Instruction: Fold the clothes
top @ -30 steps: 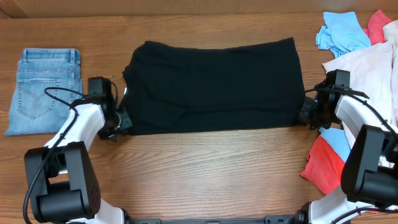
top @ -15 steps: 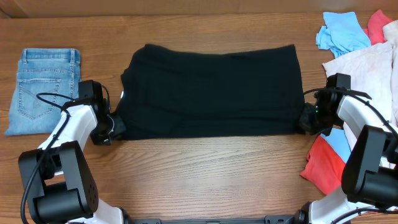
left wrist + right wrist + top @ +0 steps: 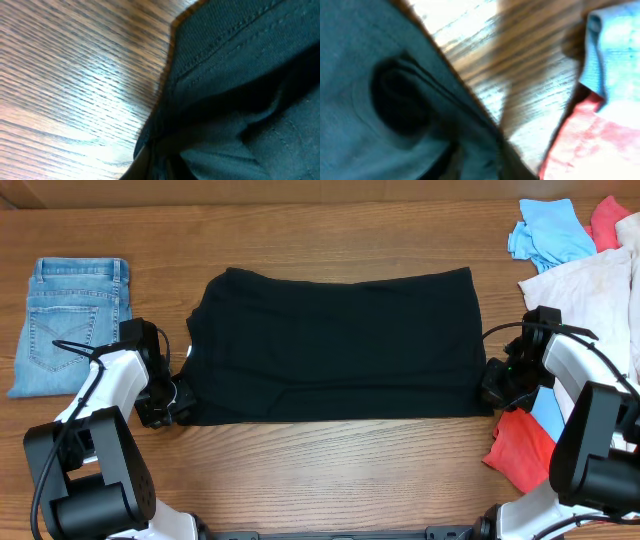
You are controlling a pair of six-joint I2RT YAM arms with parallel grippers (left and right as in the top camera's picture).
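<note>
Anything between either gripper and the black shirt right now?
Nothing visible. The left gripper sits at the lower-left corner of the black T-shirt, the right gripper at its lower-right edge, both against the cloth.

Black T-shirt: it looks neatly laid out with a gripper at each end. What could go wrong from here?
1. Cloth of the black T-shirt lies bunched at the left gripper and the right gripper; if it catches as they pull away, the corners could drag and spoil the fold.
2. The right gripper sits close to the coral garment and might hook it.
3. The shirt's left edge looks uneven, so a further fold may come out crooked.
</note>
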